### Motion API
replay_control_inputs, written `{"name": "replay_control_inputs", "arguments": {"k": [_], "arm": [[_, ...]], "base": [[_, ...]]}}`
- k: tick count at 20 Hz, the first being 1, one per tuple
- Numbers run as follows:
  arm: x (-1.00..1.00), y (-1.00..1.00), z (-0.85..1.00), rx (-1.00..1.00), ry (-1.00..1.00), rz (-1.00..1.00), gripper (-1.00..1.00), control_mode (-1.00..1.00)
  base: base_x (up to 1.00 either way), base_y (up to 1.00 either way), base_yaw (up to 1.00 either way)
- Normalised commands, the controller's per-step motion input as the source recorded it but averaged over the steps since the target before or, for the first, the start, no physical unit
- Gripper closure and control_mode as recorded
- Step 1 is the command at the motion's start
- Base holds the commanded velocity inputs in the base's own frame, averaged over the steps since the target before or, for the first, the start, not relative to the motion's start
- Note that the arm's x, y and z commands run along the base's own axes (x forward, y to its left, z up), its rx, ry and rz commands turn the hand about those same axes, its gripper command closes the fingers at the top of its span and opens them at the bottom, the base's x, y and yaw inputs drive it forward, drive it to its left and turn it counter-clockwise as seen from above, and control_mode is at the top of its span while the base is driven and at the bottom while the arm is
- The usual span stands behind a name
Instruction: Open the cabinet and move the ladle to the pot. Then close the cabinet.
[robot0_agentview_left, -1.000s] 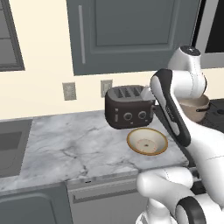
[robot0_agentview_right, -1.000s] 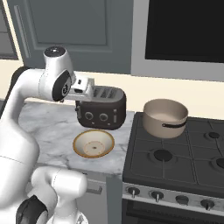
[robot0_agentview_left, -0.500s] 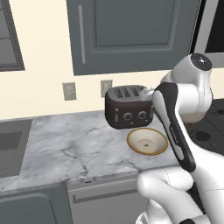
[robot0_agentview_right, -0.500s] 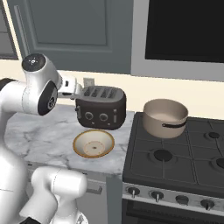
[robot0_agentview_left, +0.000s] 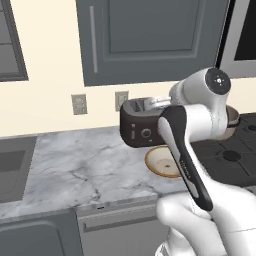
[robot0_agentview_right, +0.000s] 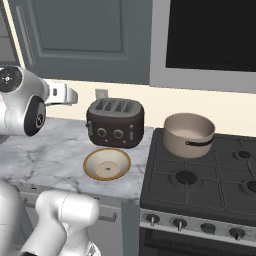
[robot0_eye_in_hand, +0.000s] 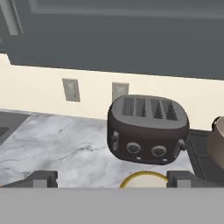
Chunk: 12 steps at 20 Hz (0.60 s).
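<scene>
Your hand (robot0_eye_in_hand: 112, 177) is spread wide with nothing in it, hanging above the marble tabletop (robot0_agentview_left: 90, 165) and looking at the toaster (robot0_eye_in_hand: 148, 129), while the cabinet (robot0_agentview_left: 150, 37) is shut up on the wall, so the ladle is presumably behind that door. I'd grab the long silver bar handle (robot0_agentview_left: 92, 32) around its middle; it looks rigid but slick, so close squarely on it. The pot (robot0_agentview_right: 189, 134) waits on the stove (robot0_agentview_right: 210, 185).
</scene>
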Motion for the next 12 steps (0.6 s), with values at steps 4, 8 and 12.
{"name": "replay_control_inputs", "arguments": {"k": [4, 8, 12], "arm": [[0.0, 0.5, 0.34, 0.0, -0.1, 0.0, -1.0, -1.0], [0.0, 0.46, 0.4, 0.0, -0.05, 0.0, -1.0, -1.0], [0.0, 0.42, 0.43, 0.0, 0.0, 0.0, -1.0, -1.0]], "base": [[0.0, 0.0, 0.0], [0.0, 0.0, 0.0], [0.0, 0.0, 0.0]]}}
